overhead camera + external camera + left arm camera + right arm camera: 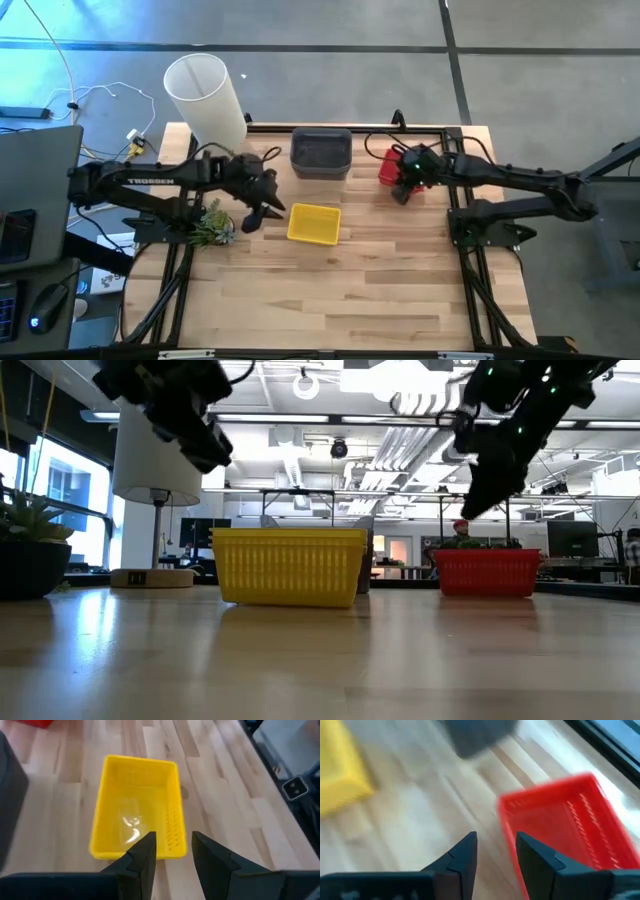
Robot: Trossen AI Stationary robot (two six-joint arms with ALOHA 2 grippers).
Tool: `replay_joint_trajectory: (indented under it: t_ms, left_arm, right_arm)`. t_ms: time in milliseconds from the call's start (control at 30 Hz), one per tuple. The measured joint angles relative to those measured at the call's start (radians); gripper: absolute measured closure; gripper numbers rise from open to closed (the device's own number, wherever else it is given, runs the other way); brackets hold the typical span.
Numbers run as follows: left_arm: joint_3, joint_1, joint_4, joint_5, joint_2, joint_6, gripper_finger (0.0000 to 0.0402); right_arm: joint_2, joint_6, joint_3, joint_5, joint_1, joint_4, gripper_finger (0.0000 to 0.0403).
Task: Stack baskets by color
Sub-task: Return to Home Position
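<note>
A yellow basket point(315, 223) rests on its bottom at the table's middle, open side up. A grey basket point(321, 153) sits behind it, toward the far edge. A red basket point(388, 166) stands at the far right, partly under my right arm. My left gripper point(262, 213) hovers open just left of the yellow basket point(137, 817), above the table and tilted down toward it. My right gripper point(495, 851) hangs open above the table beside the red basket point(567, 822), at its near-left corner. Neither gripper has anything between its fingers.
A tall white cylinder lamp point(205, 92) stands at the far left corner, with a small green plant point(212, 228) near the left edge under my left arm. Black frame rails point(470, 260) run along the table's right side. Bare wood lies toward the near edge.
</note>
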Motion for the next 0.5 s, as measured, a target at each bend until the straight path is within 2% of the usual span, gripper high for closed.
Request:
replay_joint_trajectory:
  t_ms: [267, 367, 500]
  left_arm:
    - [-0.226, -0.033, 0.323, -0.026, -0.145, -0.157, 0.0291]
    - [-0.288, -0.050, 0.399, -0.026, -0.206, -0.179, 0.0291]
    - [-0.341, -0.073, 0.415, -0.026, -0.303, -0.202, 0.0291]
  right_arm:
    - [-0.069, 0.003, 0.000, 0.001, 0.189, 0.218, 0.0277]
    - [-0.065, -0.060, 0.000, 0.003, 0.254, 0.315, 0.0277]
    - [-0.060, -0.099, 0.001, 0.002, 0.332, 0.399, 0.0277]
